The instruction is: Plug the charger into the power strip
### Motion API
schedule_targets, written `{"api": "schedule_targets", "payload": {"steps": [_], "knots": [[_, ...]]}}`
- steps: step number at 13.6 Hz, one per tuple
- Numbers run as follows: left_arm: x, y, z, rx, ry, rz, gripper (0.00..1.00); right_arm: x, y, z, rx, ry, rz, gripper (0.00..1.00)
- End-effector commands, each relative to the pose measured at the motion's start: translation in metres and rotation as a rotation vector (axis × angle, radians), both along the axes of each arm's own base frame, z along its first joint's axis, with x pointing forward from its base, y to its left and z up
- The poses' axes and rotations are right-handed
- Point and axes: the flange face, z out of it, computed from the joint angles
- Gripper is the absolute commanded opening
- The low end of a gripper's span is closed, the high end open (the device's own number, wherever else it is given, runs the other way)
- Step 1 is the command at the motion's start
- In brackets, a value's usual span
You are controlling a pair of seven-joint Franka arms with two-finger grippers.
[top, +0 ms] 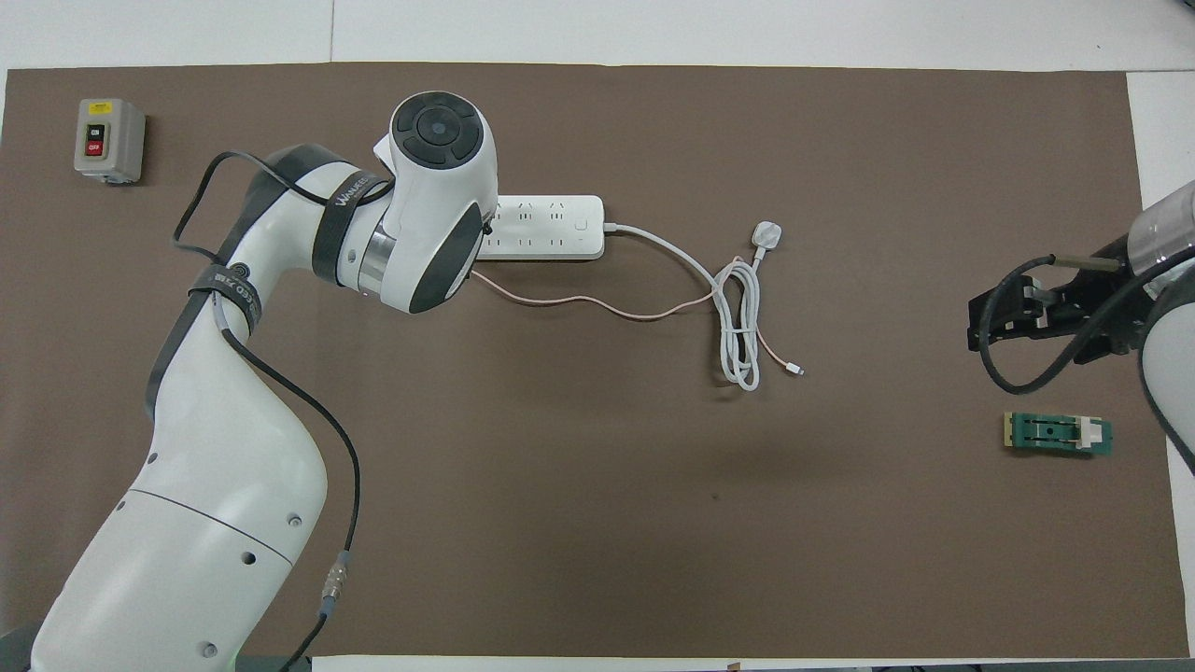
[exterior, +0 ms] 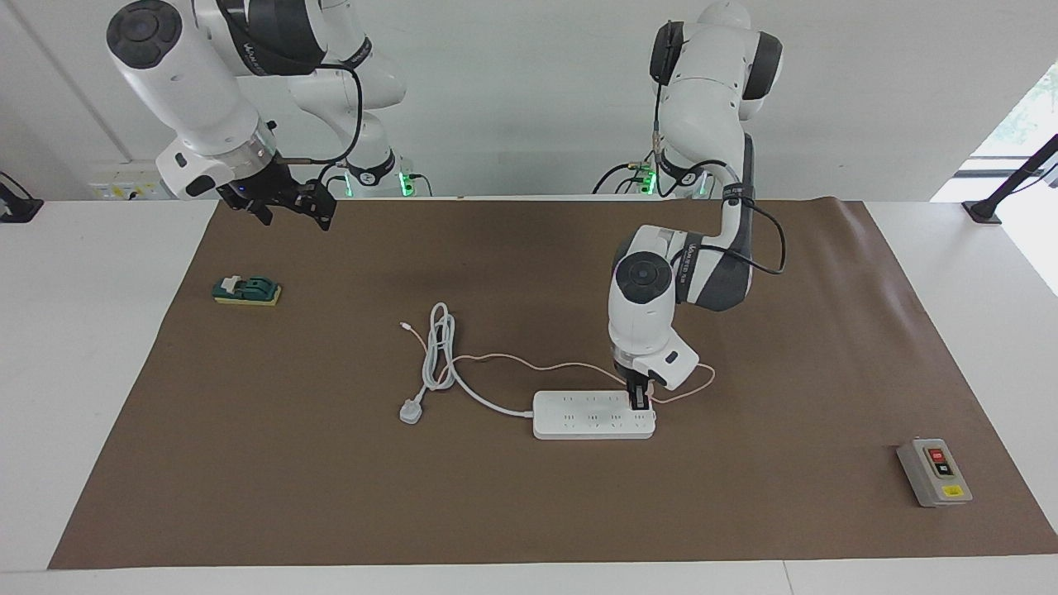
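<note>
Jaws, left gripper (exterior: 639,402): partly open, tips down on the strip (exterior: 579,416) at its end toward the left arm's side of the table. They appear to pinch the charger (exterior: 648,385), of which only a sliver of pink shows at the fingers; the grip itself is hidden by the wrist in the overhead view.

Jaws, right gripper (exterior: 291,202): spread, empty, held high over the table edge at the right arm's end. This arm waits.

Strip: flat on the brown mat (exterior: 331,496), mid-table, its thick white cord running off to a white plug (exterior: 411,411) and a coiled loop.

Charger cable (top: 579,301): thin, pink, trailing slack from the left gripper along the strip's nearer side, crossing the white coil, free end lying on the mat.

Also present: grey switch box (exterior: 934,472); green block (exterior: 246,290).

Step in hand, as judged: seating the charger in an end socket. To do it well: keep the wrist vertical, press straight down with no sideways drag so the unheld strip does not slide or tip, and release only once the charger's body sits flush. Whether the pins are already in cannot be told.
</note>
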Motion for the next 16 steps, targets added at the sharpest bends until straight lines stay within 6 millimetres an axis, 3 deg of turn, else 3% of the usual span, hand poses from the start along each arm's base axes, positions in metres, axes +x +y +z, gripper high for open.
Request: {"api": "schedule_targets", "payload": {"steps": [1,2,3,5,6,8,9,12,16], "knots": [[-0.006,-0.01,-0.026,0.004,0.014,-0.014,0.0,-0.007,-0.006,0.003,0.002,0.005,0.018,1.0],[-0.002,-0.009,-0.018,0.002,0.002,-0.015,0.0,-0.006,-0.005,0.002,0.001,0.005,0.018,1.0],[0.003,-0.005,-0.007,-0.003,-0.014,-0.007,0.52,-0.007,-0.006,0.002,0.001,0.007,0.016,1.0],[0.003,0.001,0.012,-0.004,0.0,-0.008,1.0,-0.006,-0.006,0.002,0.001,0.005,0.016,1.0],[0.005,0.002,0.028,-0.008,-0.006,-0.005,1.0,-0.006,-0.006,0.002,0.001,0.005,0.016,1.0],[0.009,0.011,0.04,0.0,0.001,0.009,1.0,-0.007,-0.006,0.003,0.002,0.005,0.016,1.0],[0.012,0.016,0.059,-0.011,-0.013,0.016,1.0,-0.006,-0.006,0.002,0.001,0.005,0.018,1.0],[0.012,0.024,0.076,-0.01,-0.013,-0.012,1.0,-0.006,-0.006,0.002,0.001,0.005,0.016,1.0],[0.012,0.056,0.119,-0.031,0.008,-0.138,1.0,-0.007,-0.006,0.003,0.002,0.004,0.016,1.0]]}}
